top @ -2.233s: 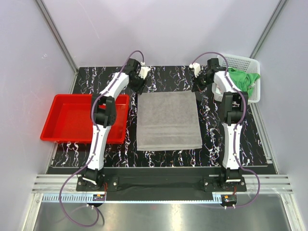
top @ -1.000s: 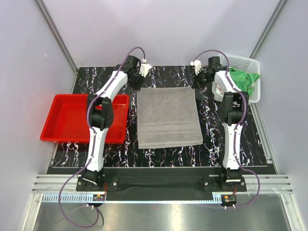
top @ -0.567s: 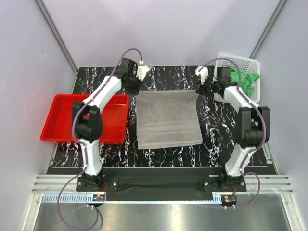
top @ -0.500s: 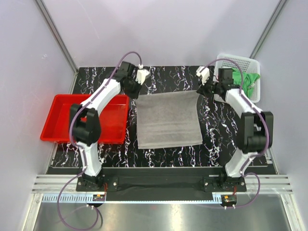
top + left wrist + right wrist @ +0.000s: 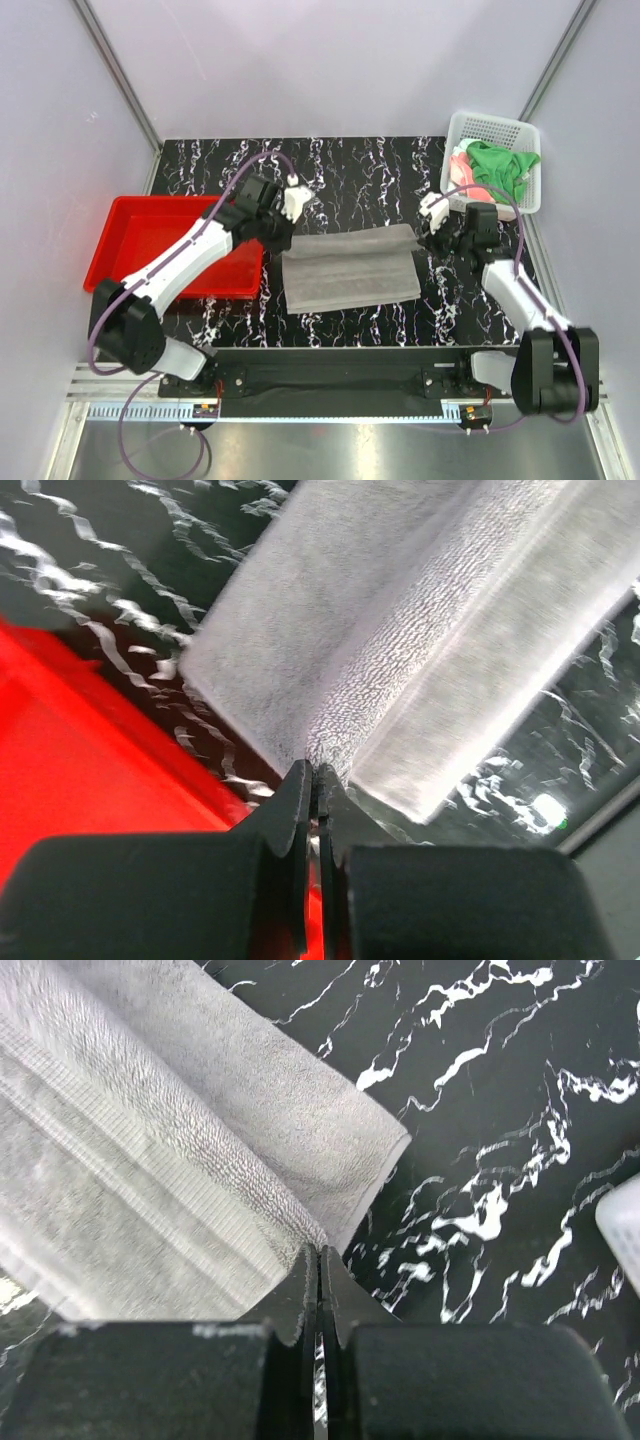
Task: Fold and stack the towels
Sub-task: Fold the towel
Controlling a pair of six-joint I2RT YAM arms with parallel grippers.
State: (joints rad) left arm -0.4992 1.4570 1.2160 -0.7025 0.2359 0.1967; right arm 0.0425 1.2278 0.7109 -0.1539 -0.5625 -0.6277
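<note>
A black, white-veined desk [image 5: 370, 170] lay inside pale walls. The left fingers [image 5: 292, 805] were pinched shut on the left corner of the grey towel [image 5: 345, 270]. The right fingers [image 5: 297, 1295] were closed in the same way on its right corner. Between the two pairs the towel spread across the desk, its held edge doubled over the layer beneath. Just outward of the left fingers sat the red tray [image 5: 150, 250], with the left arm [image 5: 190, 260] stretched over its near corner. Beyond the right fingers, farther back, stood the white basket [image 5: 490, 122]. It held a bright green towel [image 5: 505, 165] and a pink towel [image 5: 460, 163], well apart from the grey towel.
</note>
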